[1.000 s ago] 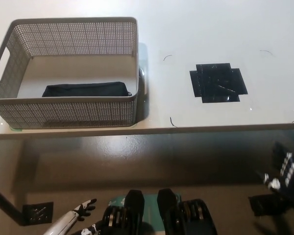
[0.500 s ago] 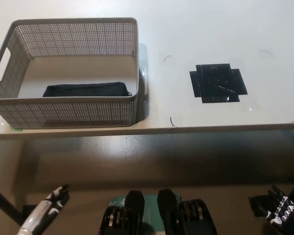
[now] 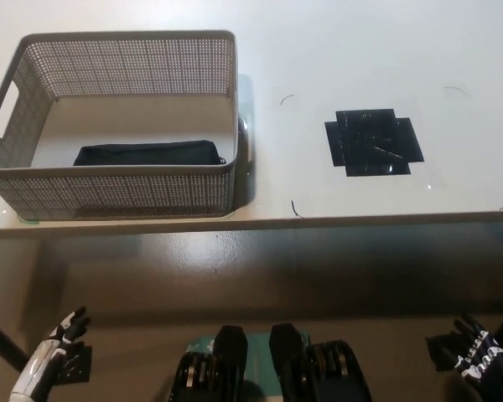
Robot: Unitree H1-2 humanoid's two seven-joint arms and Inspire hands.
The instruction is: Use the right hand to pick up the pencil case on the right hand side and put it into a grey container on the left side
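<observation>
A black pencil case [image 3: 147,153] lies flat inside the grey perforated container [image 3: 109,186] on the table's left, along its near wall. My black right hand [image 3: 483,362] hangs open at the bottom right, below the table edge and holding nothing. My white left hand [image 3: 52,358] rests open at the bottom left, also below the table.
A black taped cross [image 3: 373,141] marks the white table [image 3: 360,50] right of the container. Thin curved pen marks surround that patch. The table's front edge [image 3: 335,221] runs across the middle, with dark floor beneath.
My right hand has dropped lower toward the bottom right corner. The left hand has shifted left and up. The pencil case and container have not moved.
</observation>
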